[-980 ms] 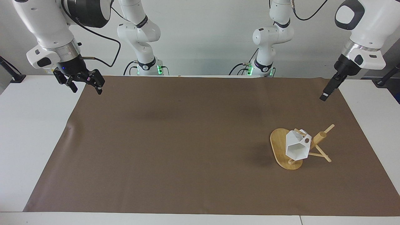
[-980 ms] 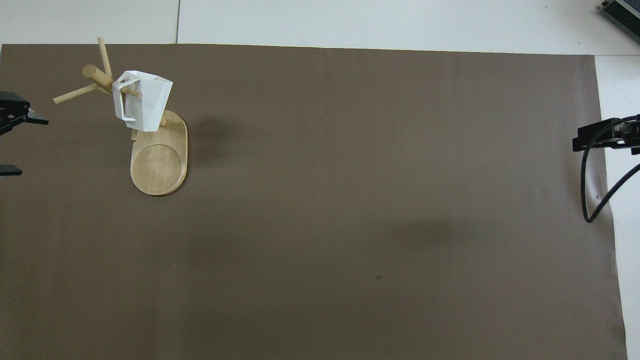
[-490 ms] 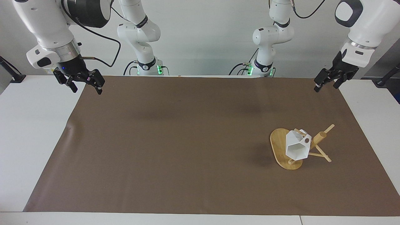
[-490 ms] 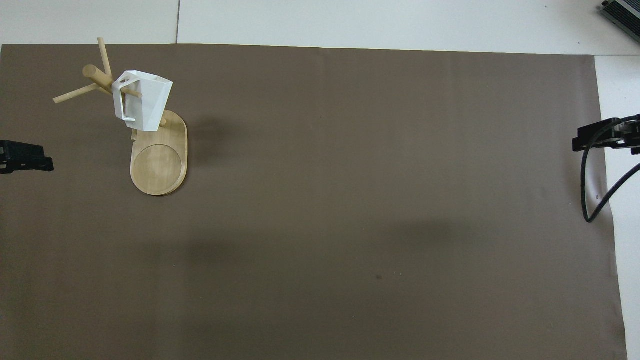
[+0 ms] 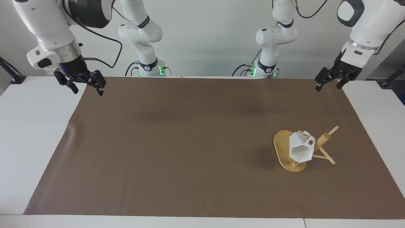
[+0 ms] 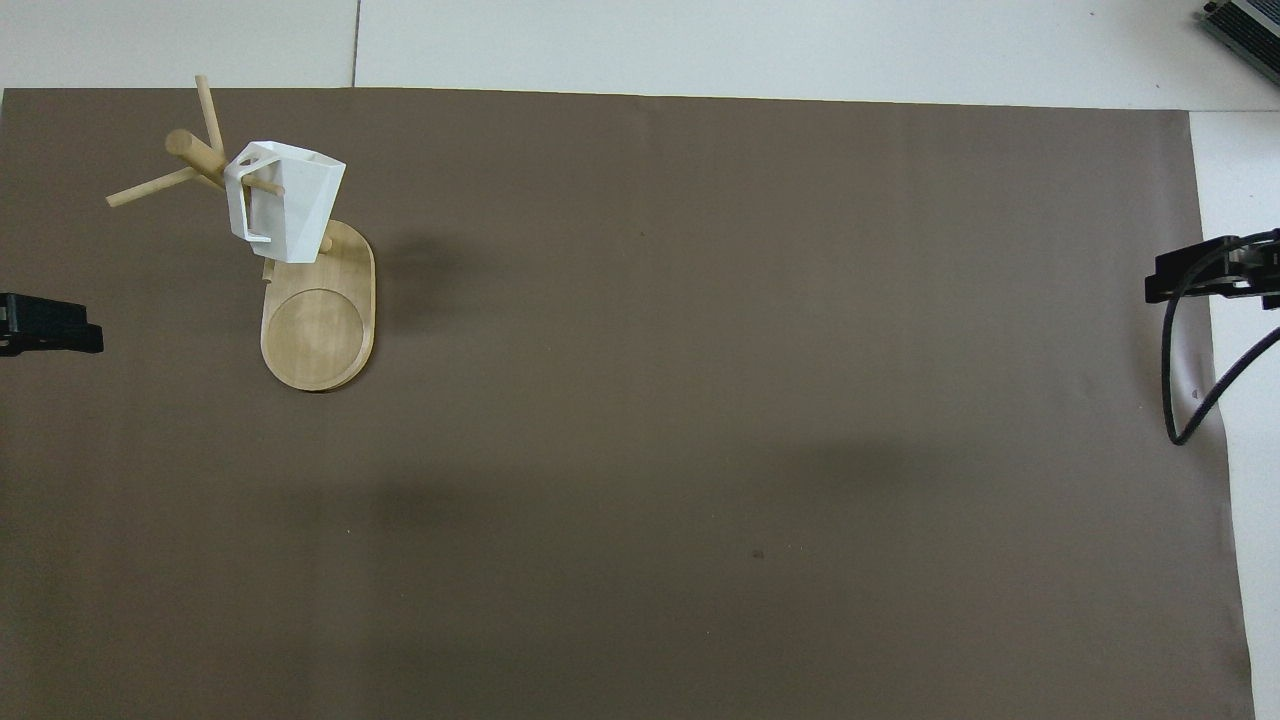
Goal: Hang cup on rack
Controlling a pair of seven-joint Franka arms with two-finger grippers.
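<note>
Facing view: the left gripper (image 5: pixel 329 83) and right gripper (image 5: pixel 84 85) hang raised over the brown mat's (image 5: pixel 190 142) corners nearest the robots, fingers spread, empty. One white faceted cup (image 5: pixel 300 149) hangs on one bamboo rack (image 5: pixel 283 148).

Overhead view: the cup's (image 6: pixel 285 200) handle is threaded on a peg of the rack (image 6: pixel 318 330), toward the left arm's end.

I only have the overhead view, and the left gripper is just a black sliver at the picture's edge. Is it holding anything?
Observer: No. The left gripper is up in the air over the corner of the brown mat at the left arm's end, jaws open and empty.
Operator: And the right one?
Observer: The right gripper hangs over the mat's edge at the right arm's end, jaws open, nothing between them.
Operator: Which way does the cup's mouth point?
Observer: The cup hangs on a peg of the rack with its open mouth turned away from the robots, and nothing shows inside it.
</note>
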